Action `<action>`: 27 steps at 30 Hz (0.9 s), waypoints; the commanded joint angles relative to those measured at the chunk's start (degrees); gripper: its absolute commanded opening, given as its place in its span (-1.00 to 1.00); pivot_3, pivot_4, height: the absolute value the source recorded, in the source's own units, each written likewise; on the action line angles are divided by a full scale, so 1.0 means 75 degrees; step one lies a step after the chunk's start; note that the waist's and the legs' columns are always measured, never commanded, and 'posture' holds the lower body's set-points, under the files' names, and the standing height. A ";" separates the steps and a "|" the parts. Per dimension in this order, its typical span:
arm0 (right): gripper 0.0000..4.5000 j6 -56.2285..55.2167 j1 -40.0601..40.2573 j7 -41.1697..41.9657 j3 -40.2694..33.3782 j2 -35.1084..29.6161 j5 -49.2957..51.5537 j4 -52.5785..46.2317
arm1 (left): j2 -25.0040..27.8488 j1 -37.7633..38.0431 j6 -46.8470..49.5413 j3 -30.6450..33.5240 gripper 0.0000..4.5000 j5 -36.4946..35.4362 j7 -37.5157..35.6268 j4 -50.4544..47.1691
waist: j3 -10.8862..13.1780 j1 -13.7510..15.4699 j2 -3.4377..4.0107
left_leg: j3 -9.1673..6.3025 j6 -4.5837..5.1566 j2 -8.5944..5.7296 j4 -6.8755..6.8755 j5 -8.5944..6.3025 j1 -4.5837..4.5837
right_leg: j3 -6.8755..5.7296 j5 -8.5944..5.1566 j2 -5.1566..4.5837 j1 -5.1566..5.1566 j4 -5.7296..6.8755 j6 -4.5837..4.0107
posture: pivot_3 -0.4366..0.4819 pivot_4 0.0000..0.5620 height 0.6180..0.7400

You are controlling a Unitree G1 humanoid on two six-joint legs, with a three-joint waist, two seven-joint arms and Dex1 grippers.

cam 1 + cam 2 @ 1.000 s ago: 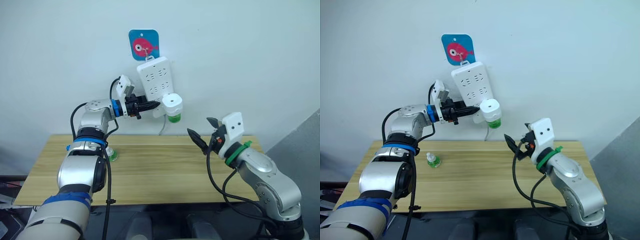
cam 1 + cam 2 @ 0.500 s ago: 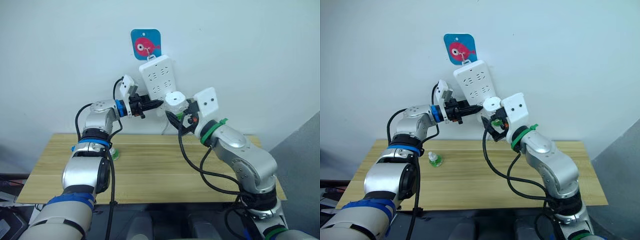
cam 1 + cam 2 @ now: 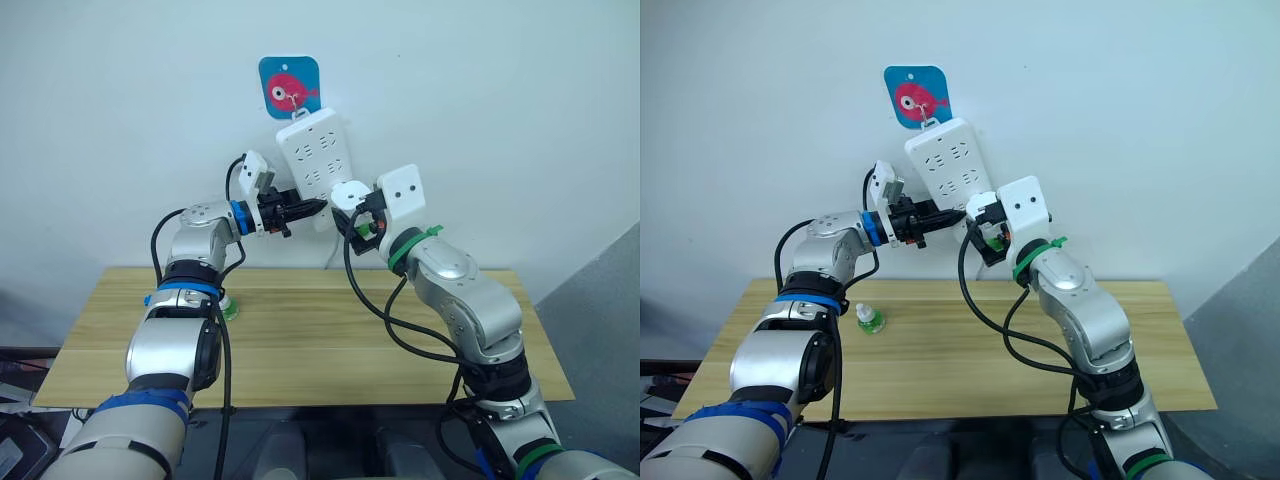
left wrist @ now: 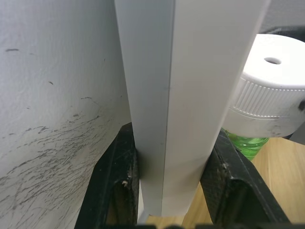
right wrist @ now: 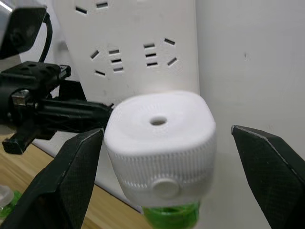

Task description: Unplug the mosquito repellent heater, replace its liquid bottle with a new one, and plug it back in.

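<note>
The mosquito repellent heater [image 5: 159, 143] is a white rounded unit with a round hole on top, plugged into the lower part of the white power strip [image 3: 315, 160] on the wall. Its green liquid bottle [image 5: 169, 217] hangs beneath it. My right gripper [image 3: 352, 218] is open, one finger on each side of the heater with gaps between. My left gripper [image 3: 310, 207] is shut on the strip's lower edge, both fingers [image 4: 119, 186] pressing its sides. A second small green bottle [image 3: 868, 320] stands on the wooden table [image 3: 300, 340] near my left arm.
The strip hangs from a blue hook plate with a pink fish [image 3: 289, 88] on the white wall. Its cord drops behind the table's far edge. Black cables loop from both wrists over the table.
My right arm has risen from over the table's right side to the wall, and its open fingers now straddle the heater. The left gripper has kept its hold on the strip.
</note>
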 commanded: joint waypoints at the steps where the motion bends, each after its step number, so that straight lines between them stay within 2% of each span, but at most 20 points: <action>1: 1.00 -0.0354 -0.0260 0.0030 0.0027 0.0053 -0.0220 0.0077 | -0.0180 -0.0079 -0.0032 -0.0079 -0.40 -0.0022 0.0161 -0.0334 | 0.0001 0.0000 0.0001 | 0.0001 0.0000 0.0000 0.0001 0.0000 0.0000 | 0.0000 0.0000 0.0000 0.0000 0.0000 0.0000 | 0.33 -0.47 1.00; 3: 1.00 -0.0390 -0.0262 0.0103 0.0079 -0.0004 -0.0296 0.0187 | -0.0189 -0.0082 -0.0054 -0.0083 -0.40 -0.0013 0.0175 -0.0312 | 0.0001 0.0002 0.0001 | -0.0001 0.0000 0.0000 0.0000 0.0000 0.0000 | -0.0001 0.0000 0.0000 0.0000 0.0000 0.0000 | 0.33 -0.47 1.00; 8: 0.33 -0.0429 -0.0172 0.0246 0.0058 -0.0003 -0.0372 0.0187 | -0.0198 -0.0082 -0.0083 -0.0085 -0.40 -0.0004 0.0208 -0.0288 | 0.0002 0.0004 0.0003 | -0.0003 0.0000 0.0000 0.0001 0.0000 -0.0001 | -0.0002 0.0000 0.0000 0.0000 0.0000 0.0000 | 0.33 -0.48 1.00; 14: 0.31 -0.0315 0.0047 0.0432 -0.0038 -0.0328 -0.0397 -0.0434 | -0.0168 -0.0113 -0.0086 -0.0056 -0.40 0.0045 0.0444 -0.0186 | 0.0003 0.0020 0.0004 | -0.0005 0.0000 -0.0003 0.0000 0.0000 -0.0005 | -0.0003 -0.0010 -0.0003 0.0001 -0.0006 0.0016 | 0.33 -0.48 1.00; 20: 0.31 0.0292 0.0307 0.0559 -0.0168 -0.0681 -0.0236 -0.1451 | -0.0077 -0.0102 -0.0240 -0.0113 -0.40 0.0131 0.0578 -0.0058 | 0.0004 0.0050 0.0006 | -0.0079 -0.0001 -0.0033 -0.0002 0.0000 -0.0075 | -0.0003 -0.0014 -0.0003 -0.0004 -0.0055 0.0023 | 0.33 -0.48 1.00; 27: 0.31 0.0725 0.0392 0.0527 -0.0328 -0.0780 -0.0275 -0.1846 | -0.0047 -0.0001 -0.0263 -0.0120 -0.40 0.0091 0.0668 -0.0109 | 0.0011 -0.0020 0.0018 | -0.0105 0.0034 -0.0034 0.0011 0.0024 -0.0077 | -0.0021 -0.0029 0.0001 -0.0005 -0.0031 0.0051 | 0.35 -0.50 1.00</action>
